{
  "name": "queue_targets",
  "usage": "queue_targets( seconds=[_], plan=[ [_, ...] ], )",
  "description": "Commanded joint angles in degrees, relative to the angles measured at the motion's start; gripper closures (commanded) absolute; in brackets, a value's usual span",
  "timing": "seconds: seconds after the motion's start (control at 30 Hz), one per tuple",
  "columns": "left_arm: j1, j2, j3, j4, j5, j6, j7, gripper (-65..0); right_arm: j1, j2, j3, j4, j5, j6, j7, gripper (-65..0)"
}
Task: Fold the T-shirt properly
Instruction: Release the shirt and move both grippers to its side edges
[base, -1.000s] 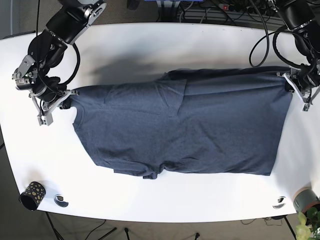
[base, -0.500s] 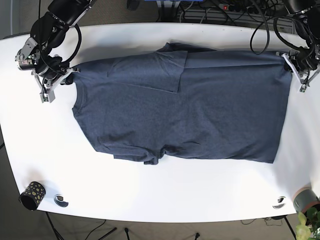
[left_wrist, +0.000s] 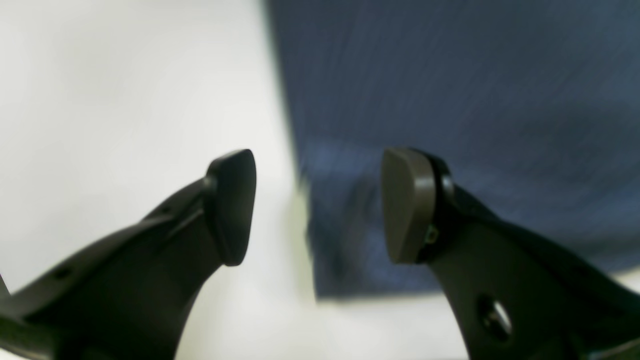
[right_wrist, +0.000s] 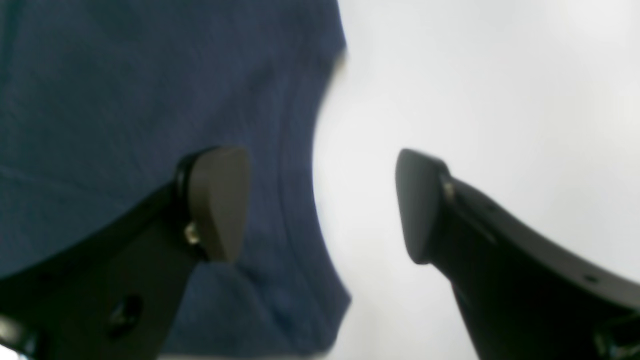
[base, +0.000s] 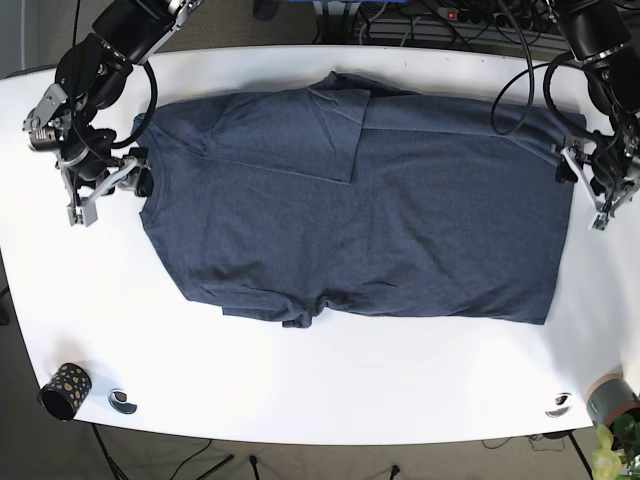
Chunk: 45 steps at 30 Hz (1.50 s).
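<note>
A navy blue T-shirt (base: 400, 220) lies spread flat across the white table (base: 300, 390), with one sleeve (base: 300, 135) folded over its upper part. My left gripper (base: 600, 200) hangs open at the shirt's right edge. In the left wrist view the left gripper (left_wrist: 320, 205) straddles a corner of the T-shirt (left_wrist: 450, 75), holding nothing. My right gripper (base: 92, 200) is open at the shirt's left edge. The right wrist view shows the right gripper (right_wrist: 320, 202) over the curved hem of the T-shirt (right_wrist: 125, 90), one finger above cloth, the other above bare table.
A black dotted cup (base: 64, 390) and a small round object (base: 122, 401) sit at the near left corner. Another small round object (base: 558, 405), a grey cup (base: 612, 397) and a plant stand at the near right. Cables (base: 420, 20) run behind the table.
The shirt's far edge was carried toward the table's back and laid down. Both grippers have let go, opened and drawn back a little toward the near side.
</note>
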Motion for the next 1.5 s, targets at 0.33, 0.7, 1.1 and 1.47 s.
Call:
queue_targets(
  seconds=[0.33,0.7,1.1,1.47],
  plan=[
    [-11.35,0.93,2.13,1.03,0.39,0.01,-0.18,-36.7,15.92,4.40,-2.57,-18.51,-13.01,0.08,10.44,-44.7],
    [-15.13,3.65,1.60,0.59,0.57,0.28,-0.35,-36.7,25.24,12.14,-2.66,-48.13,-13.89,0.08,24.33,-44.5],
    [-15.48,4.09,4.68,-6.71,0.66,16.89,-13.63,-36.9,23.66,6.78,-7.06,-45.14,-13.63,0.08,21.43,-44.4],
    [-24.80,-0.13,4.86,-29.92,0.66,21.90,-23.39,-37.1,19.00,1.85,-7.50,-35.21,-13.89,0.08,18.44,-41.7]
  ],
)
